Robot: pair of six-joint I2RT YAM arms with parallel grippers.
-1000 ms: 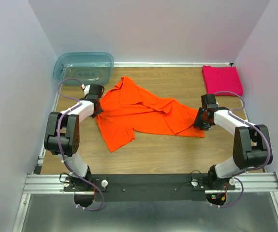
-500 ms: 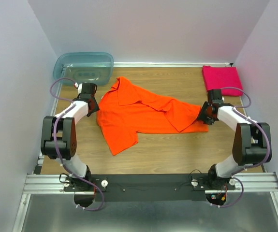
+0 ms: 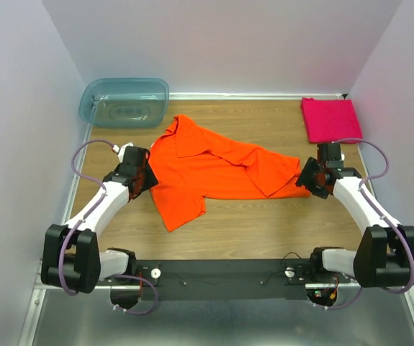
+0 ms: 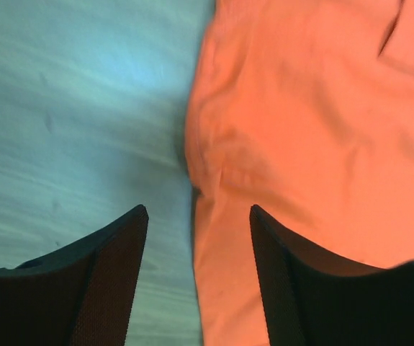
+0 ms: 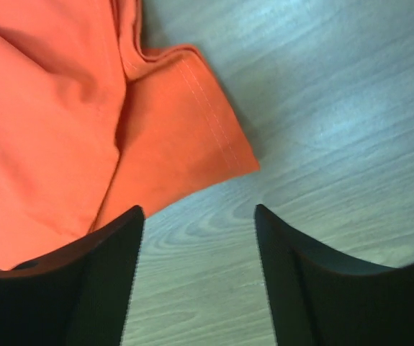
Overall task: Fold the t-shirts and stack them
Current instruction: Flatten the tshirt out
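Just at orange t-shirt (image 3: 214,167) edges, grippers (image 4: 197,209) (image 5: 198,208) spread

You are looking at a wooden table (image 3: 264,223) carrying three things.
The orange t-shirt (image 3: 207,169) is lying rumpled and spread across the centre, the folded pink t-shirt (image 3: 330,119) is sitting at 1 o'clock in the far corner, and a translucent blue-green tub (image 3: 124,102) is resting at 11 o'clock.

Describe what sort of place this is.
Probably a lab robot booth: plain white walls box in a wooden tabletop, with a left robot arm and a right robot arm bolted at its near edge.
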